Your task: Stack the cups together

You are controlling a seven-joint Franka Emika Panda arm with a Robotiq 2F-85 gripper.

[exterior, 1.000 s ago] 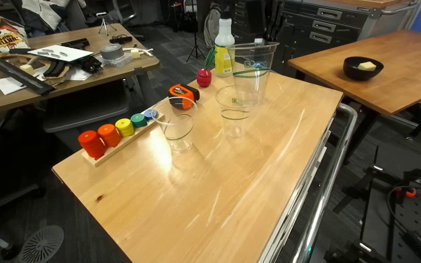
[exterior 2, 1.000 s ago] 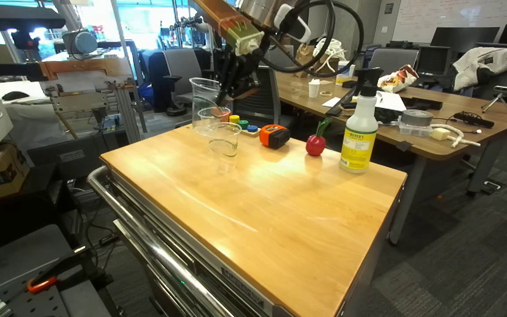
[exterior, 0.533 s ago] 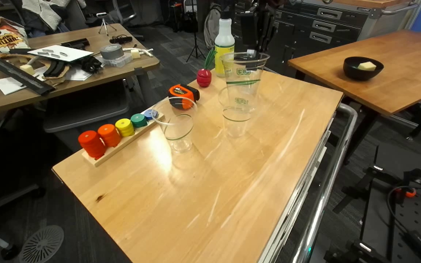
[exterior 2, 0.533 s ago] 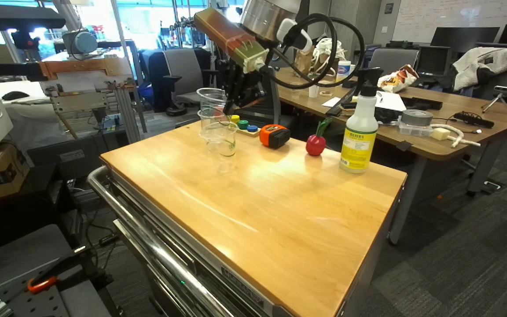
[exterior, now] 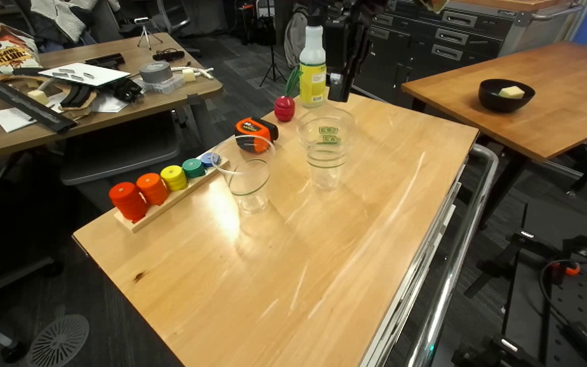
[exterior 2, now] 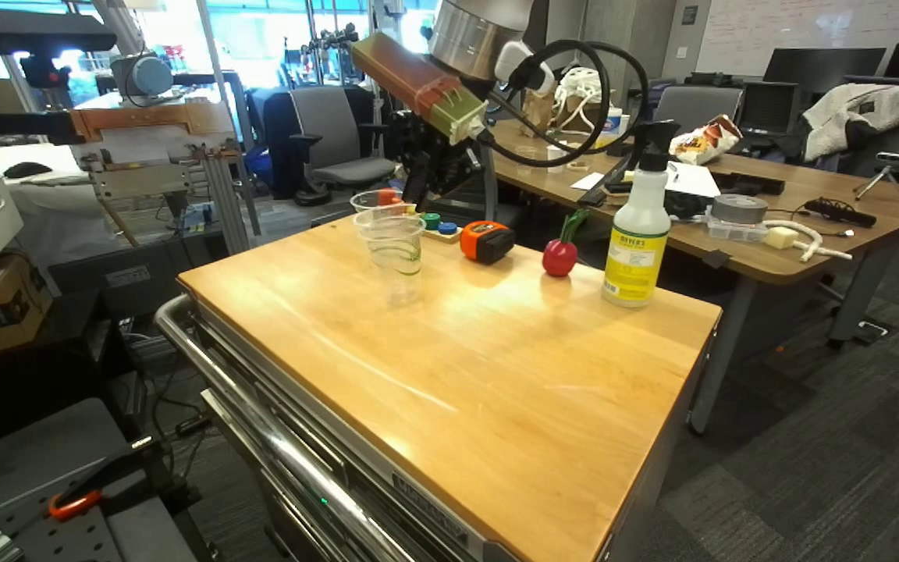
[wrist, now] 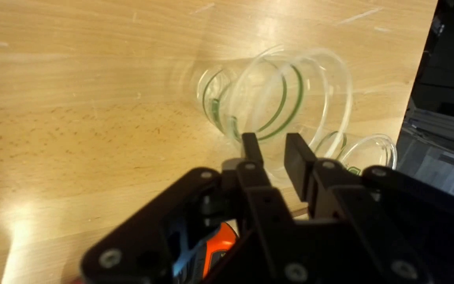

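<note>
Two clear cups (exterior: 326,153) stand nested, one inside the other, upright on the wooden top. Their rims and green bands lie close together. The nested cups also show in an exterior view (exterior 2: 399,261) and in the wrist view (wrist: 266,98). The third clear cup (exterior: 246,178) stands apart, upright, near the block board; it shows at the right in the wrist view (wrist: 369,152). My gripper (wrist: 272,144) is open, with a gap between its fingers and no cup wall visibly pinched. In both exterior views the gripper (exterior 2: 424,193) is above and beside the nested cups' rims.
A board with coloured blocks (exterior: 174,178) lies along the edge. An orange-black tape measure (exterior: 256,134), a red radish-like toy (exterior: 284,108) and a yellow-labelled spray bottle (exterior: 313,71) stand on the same top. A metal rail (exterior: 459,265) runs along one side.
The held cup has come down into the standing cup and is now nested in it. The gripper has lowered, let the cup go and stands open beside the rims. The third cup has not moved.
</note>
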